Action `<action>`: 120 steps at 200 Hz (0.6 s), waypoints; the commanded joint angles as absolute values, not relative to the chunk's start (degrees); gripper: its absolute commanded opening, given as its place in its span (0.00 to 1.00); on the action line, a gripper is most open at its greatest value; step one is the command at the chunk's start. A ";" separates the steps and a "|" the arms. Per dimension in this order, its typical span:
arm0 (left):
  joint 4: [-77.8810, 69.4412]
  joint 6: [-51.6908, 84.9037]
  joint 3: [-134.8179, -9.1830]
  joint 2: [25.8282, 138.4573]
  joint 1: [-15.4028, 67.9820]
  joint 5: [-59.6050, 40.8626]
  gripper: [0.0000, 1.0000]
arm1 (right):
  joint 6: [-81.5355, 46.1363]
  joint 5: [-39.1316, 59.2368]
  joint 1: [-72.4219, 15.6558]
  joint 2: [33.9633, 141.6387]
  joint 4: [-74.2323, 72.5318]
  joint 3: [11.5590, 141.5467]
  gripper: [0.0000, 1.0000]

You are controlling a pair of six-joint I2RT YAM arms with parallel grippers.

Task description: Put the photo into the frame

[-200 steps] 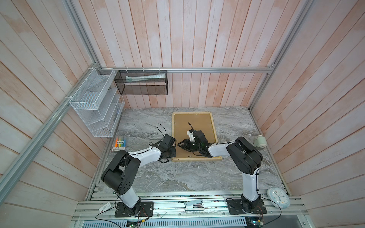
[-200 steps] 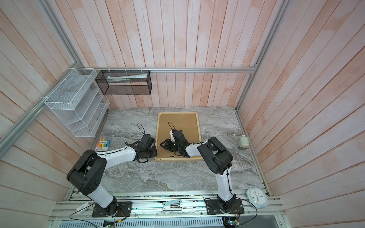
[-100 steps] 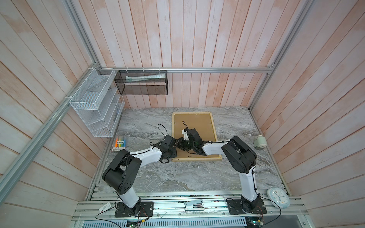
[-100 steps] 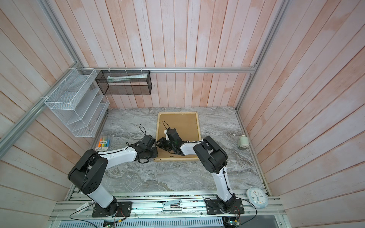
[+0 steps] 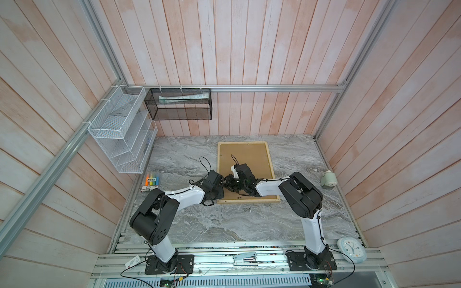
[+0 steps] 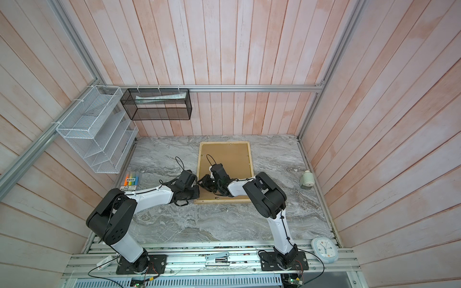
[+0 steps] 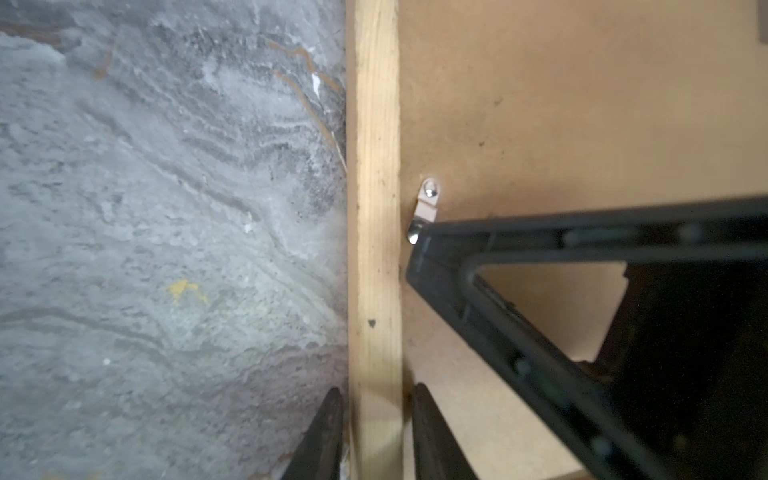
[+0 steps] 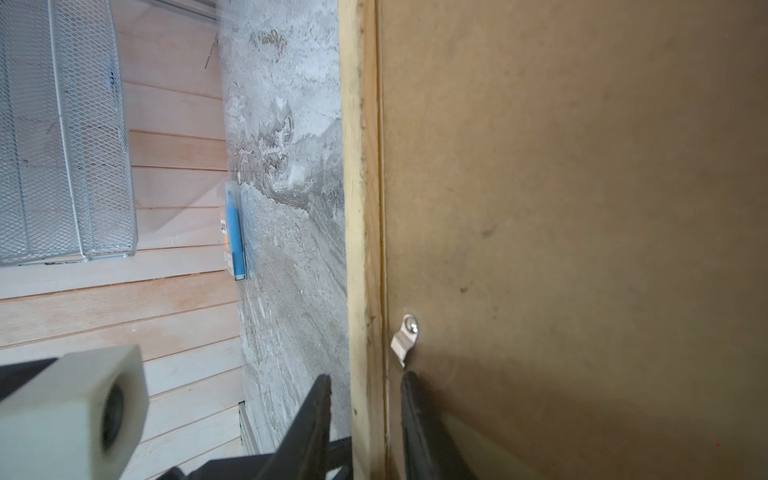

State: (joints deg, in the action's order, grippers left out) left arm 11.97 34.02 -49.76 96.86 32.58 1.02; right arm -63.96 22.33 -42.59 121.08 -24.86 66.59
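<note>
Frame (image 5: 243, 143) laid back-up at worktop (image 5: 187, 154) centre, toward far edge, board (image 5: 252, 157) set in it. Right hand (image 8: 365, 395) shifted off board since a second ago, now clamped on frame's left strip. Left hand (image 7: 376, 415) clamped on same strip, just nearer front.

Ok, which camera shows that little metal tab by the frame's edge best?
Right wrist view: the metal tab shows whole and sharp. Left wrist shows it blurrier. In both top views it is too small to make out.
</note>
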 commanded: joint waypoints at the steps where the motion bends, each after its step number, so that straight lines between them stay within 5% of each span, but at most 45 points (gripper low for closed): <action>1: 14.11 32.87 -47.81 99.84 32.78 -1.38 0.30 | -66.64 20.23 -42.89 123.21 -25.34 65.65 0.31; 120: 14.59 32.70 -45.84 100.46 33.39 -4.06 0.27 | -78.46 13.66 -43.01 126.18 -31.43 64.29 0.30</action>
State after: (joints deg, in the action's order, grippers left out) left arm 10.96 33.63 -49.23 96.95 32.47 0.34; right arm -75.31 19.59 -42.85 122.67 -31.05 65.54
